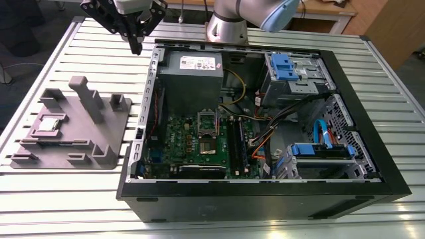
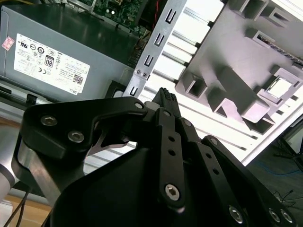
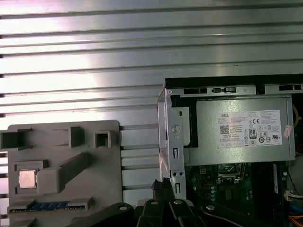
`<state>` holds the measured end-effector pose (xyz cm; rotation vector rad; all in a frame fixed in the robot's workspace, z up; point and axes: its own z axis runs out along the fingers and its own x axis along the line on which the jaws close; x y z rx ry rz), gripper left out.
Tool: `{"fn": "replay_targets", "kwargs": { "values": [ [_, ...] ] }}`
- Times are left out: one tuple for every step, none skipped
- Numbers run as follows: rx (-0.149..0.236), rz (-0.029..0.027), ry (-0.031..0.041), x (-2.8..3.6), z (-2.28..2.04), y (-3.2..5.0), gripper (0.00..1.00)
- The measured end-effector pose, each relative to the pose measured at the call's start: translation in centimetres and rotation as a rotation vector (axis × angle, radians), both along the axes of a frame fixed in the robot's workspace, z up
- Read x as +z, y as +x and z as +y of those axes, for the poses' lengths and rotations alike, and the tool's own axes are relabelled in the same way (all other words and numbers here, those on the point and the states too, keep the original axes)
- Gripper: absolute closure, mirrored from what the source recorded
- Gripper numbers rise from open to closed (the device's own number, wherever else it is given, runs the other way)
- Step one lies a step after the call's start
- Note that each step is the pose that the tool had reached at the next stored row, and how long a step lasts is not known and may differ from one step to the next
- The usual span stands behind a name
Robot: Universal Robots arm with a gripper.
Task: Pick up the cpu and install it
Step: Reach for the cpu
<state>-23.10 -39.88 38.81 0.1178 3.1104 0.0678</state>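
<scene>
Gripper (image 1: pixel 136 47) is clenched, fingertips pressed together with nothing between them; this is clearest in the second wrist view (image 2: pixel 165 97). It hangs in the air at the far side of the scene, above the slatted metal table (image 1: pixel 66 196), just off the far corner of the open computer case (image 1: pixel 265 201) on the exterior view's left. It touches nothing.

The cpu (image 1: pixel 50 123) lies flat, metal top up, in a square recess of the grey tray (image 1: pixel 79 130). The tray sits on the table to the exterior view's left of the case, beside it but apart. The cpu is well apart from the gripper, nearer to the camera and further to the exterior view's left. Both wrist views show it seated in the same recess (image 2: pixel 280 87) (image 3: pixel 27 178).

Inside the case, the grey power supply (image 1: pixel 192 74) is at the far end and the green motherboard (image 1: pixel 192 149) is nearer. The first wrist view puts the fingertips (image 3: pixel 163 185) over the gap between the tray (image 3: pixel 61 142) and the case's metal edge, next to the power supply (image 3: pixel 241 132).
</scene>
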Motion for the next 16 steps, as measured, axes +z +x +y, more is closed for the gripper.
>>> {"fn": "replay_targets", "kwargs": {
  "values": [
    [0.000, 0.0001, -0.0001, 0.01, 0.00, 0.00, 0.89],
    [0.000, 0.0001, -0.0001, 0.01, 0.00, -0.02, 0.89],
    [0.000, 0.0001, -0.0001, 0.01, 0.00, -0.03, 0.89],
    [0.000, 0.0001, -0.0001, 0.01, 0.00, -0.03, 0.89],
    [0.000, 0.0001, -0.0001, 0.01, 0.00, -0.03, 0.89],
    [0.000, 0.0000, 0.0000, 0.00, 0.00, -0.07, 0.89],
    [0.000, 0.0001, -0.0001, 0.00, -0.01, -0.14, 0.89],
    [0.000, 0.0001, -0.0001, 0.00, 0.00, -0.22, 0.89],
    [0.000, 0.0000, 0.0000, -0.01, 0.00, -0.31, 0.89],
    [0.000, 0.0000, -0.0001, -0.01, 0.00, -0.39, 0.89],
    [0.000, -0.0001, 0.0000, -0.02, 0.00, -0.42, 0.89],
    [0.000, 0.0000, 0.0000, -0.02, 0.00, -0.42, 0.89],
    [0.000, 0.0001, -0.0001, -0.01, 0.00, -0.50, 0.89],
    [0.000, 0.0001, -0.0001, -0.01, 0.00, -0.58, 0.89],
    [0.000, 0.0000, -0.0001, -0.01, 0.00, -0.58, 0.89],
    [0.000, 0.0001, -0.0001, -0.01, 0.00, -0.58, 0.89]
  ]
}}
